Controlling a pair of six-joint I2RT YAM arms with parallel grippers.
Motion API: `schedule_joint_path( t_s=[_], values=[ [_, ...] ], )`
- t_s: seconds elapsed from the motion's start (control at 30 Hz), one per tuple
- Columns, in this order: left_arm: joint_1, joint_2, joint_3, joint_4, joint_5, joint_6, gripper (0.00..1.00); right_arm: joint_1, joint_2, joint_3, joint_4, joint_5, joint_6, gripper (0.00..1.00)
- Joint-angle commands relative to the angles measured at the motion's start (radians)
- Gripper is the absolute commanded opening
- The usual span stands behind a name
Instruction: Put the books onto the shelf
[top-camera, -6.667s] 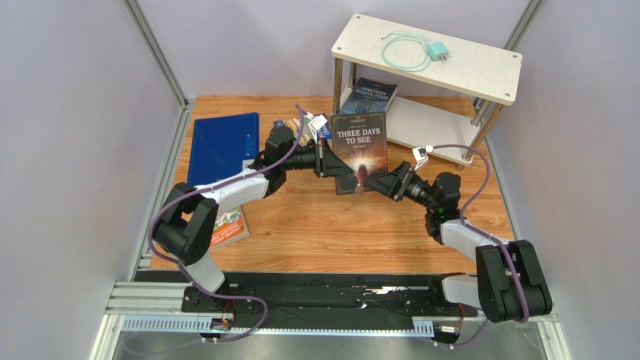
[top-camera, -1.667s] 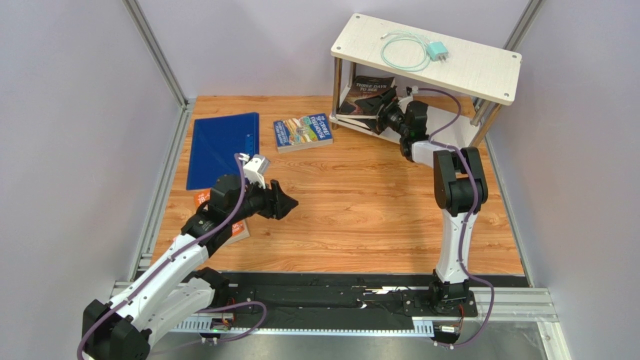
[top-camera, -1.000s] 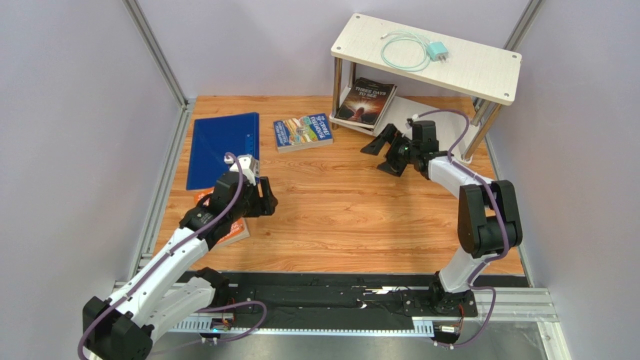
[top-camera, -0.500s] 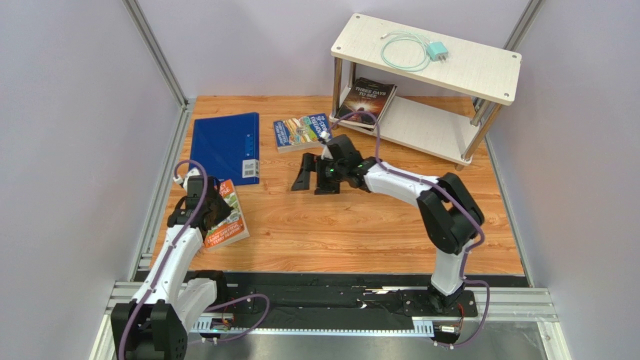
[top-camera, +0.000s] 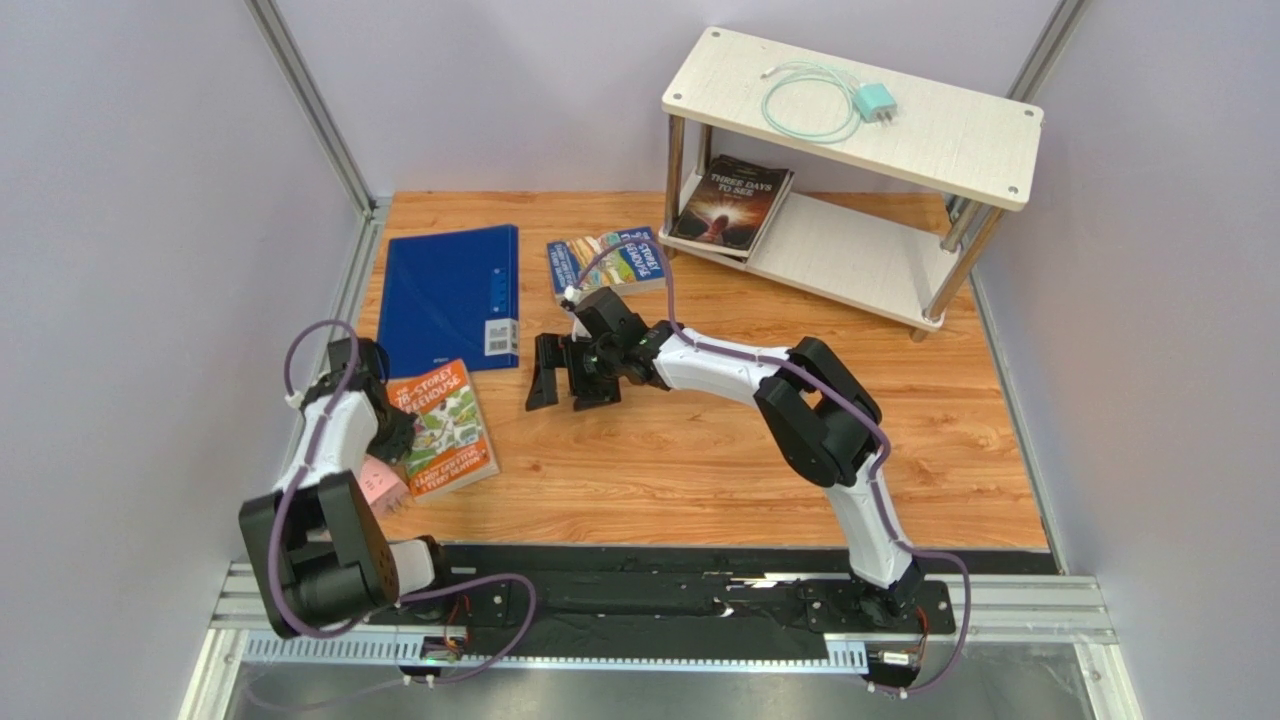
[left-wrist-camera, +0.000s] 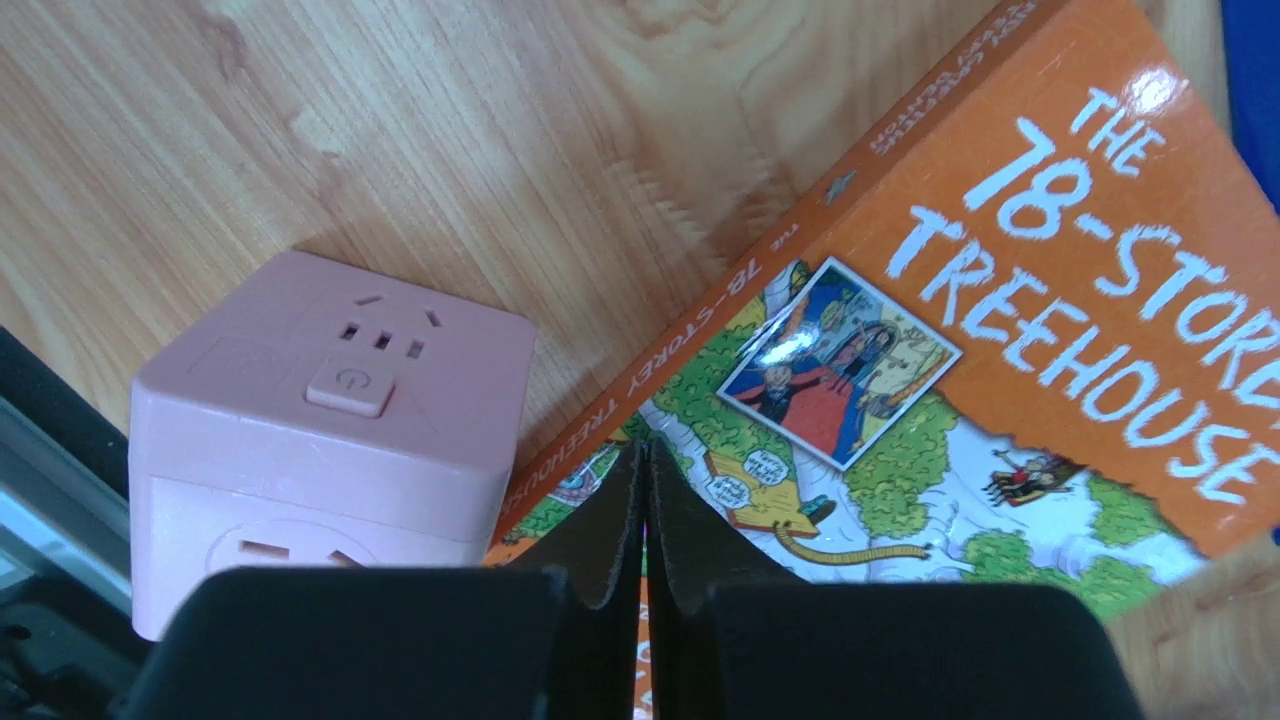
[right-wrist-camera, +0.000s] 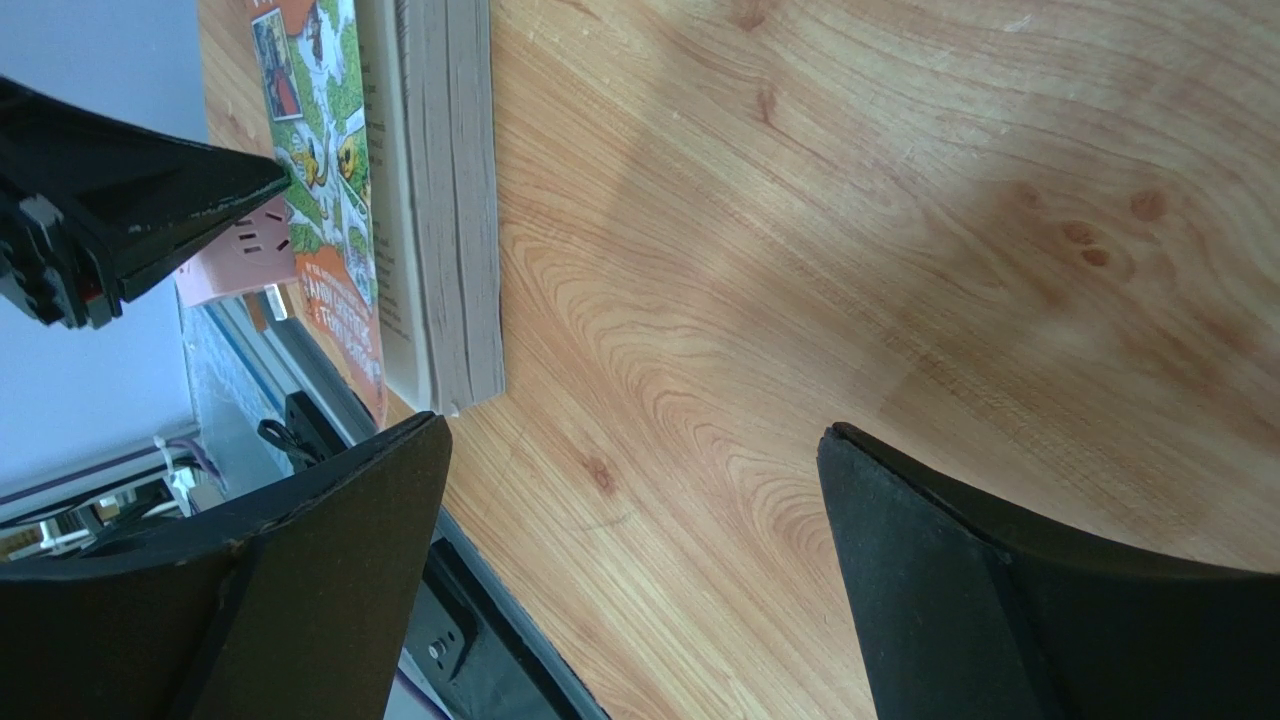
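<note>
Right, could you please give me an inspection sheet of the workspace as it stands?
Surface: wooden table, no damage seen.
Job's things: orange book and blue cartoon book flat on the table; dark book on the lower board of the shelf.
Clutter: blue folder; pink socket cube beside the orange book; charger on the shelf top.
Grippers: left gripper shut, empty, over the orange book's spine edge; right gripper open, above the table.
Cables: purple cable along each arm; teal cable on the shelf top.
Surroundings: plain walls, metal frame posts.

Glossy orange paperback (left-wrist-camera: 1037, 345), matt wood-grain table (left-wrist-camera: 451, 120)
</note>
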Motion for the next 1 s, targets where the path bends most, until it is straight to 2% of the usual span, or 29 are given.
schedule_joint_path(
  t_s=[0.0,0.13,0.4,0.5,0.57,0.73,0.97],
  values=[
    [0.053,0.188,0.089,-0.024,0.052,0.013,0.0,-0.002,0.013,0.049,0.008,0.001,-0.013,1.0],
    [0.054,0.308,0.154,-0.039,0.064,0.054,0.0,-0.002,0.019,0.054,0.017,0.004,-0.013,1.0],
    [0.051,0.296,0.168,-0.01,0.11,0.1,0.0,-0.004,0.02,0.065,0.045,-0.014,-0.016,0.99],
    [0.048,0.316,0.174,0.019,0.197,0.131,0.0,-0.004,0.014,0.062,0.057,-0.022,-0.016,0.99],
    [0.01,0.339,0.189,0.025,0.253,0.163,0.0,-0.004,0.016,0.065,0.063,-0.026,-0.013,0.99],
    [-0.099,0.373,0.215,0.039,0.279,0.156,0.0,-0.004,0.017,0.065,0.108,-0.046,-0.004,0.99],
    [-0.173,0.408,0.237,0.073,0.331,0.156,0.0,-0.004,0.031,0.059,0.172,-0.082,0.018,0.98]
  ],
)
